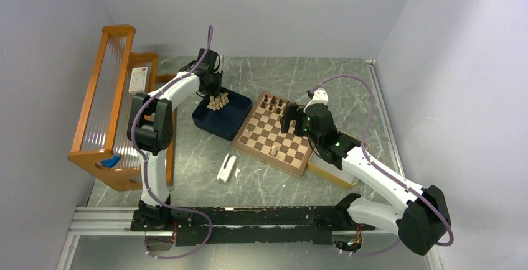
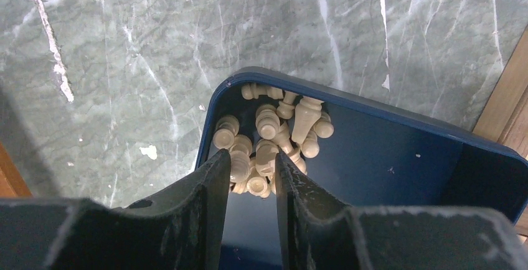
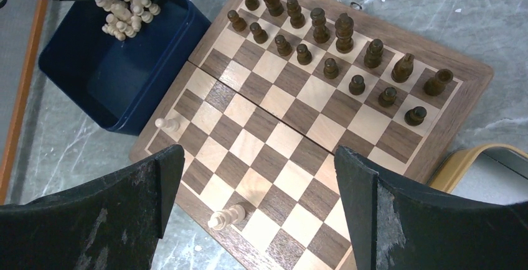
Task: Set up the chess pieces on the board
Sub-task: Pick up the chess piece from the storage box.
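Two rows of dark pieces (image 1: 274, 103) stand upright on the board's (image 1: 274, 138) far side, seen from above. Left wrist: the left gripper (image 2: 250, 158), set narrow with its hold unclear, is over pale pieces (image 2: 274, 130) toppled crisscross in the blue tray (image 2: 373, 111). Right wrist: the right gripper (image 3: 258, 158) gapes wide above the board.

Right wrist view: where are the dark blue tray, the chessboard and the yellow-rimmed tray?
dark blue tray (image 3: 118, 80): right wrist view, on its bare floor.
chessboard (image 3: 280, 139): right wrist view, on an empty middle square.
yellow-rimmed tray (image 3: 479, 150): right wrist view, on its yellow rim.
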